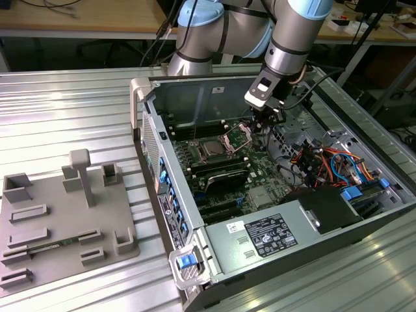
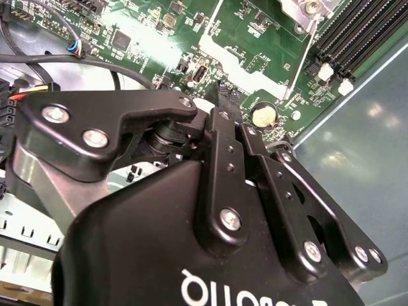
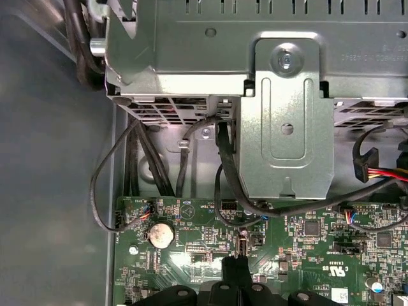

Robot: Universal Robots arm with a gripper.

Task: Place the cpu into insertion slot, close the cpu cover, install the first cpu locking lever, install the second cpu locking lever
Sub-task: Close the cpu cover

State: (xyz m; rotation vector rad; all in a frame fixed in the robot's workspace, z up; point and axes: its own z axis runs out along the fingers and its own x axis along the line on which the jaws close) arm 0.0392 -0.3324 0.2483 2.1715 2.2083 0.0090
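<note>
My tool (image 1: 261, 125) is pinched shut, holding nothing, above mid-frame in the exterior view. The cpu (image 1: 211, 151) lies just lower left, by the raised cpu cover (image 1: 237, 135). If I slip, I could scratch the green board (image 1: 260, 177).

My bench: ribbed metal tabletop (image 1: 65, 104). On it, item one, grey fixture plate (image 1: 58, 221) with raised holders, at the exterior view's left; item two, open computer case (image 1: 195, 101), on its side, right.
</note>
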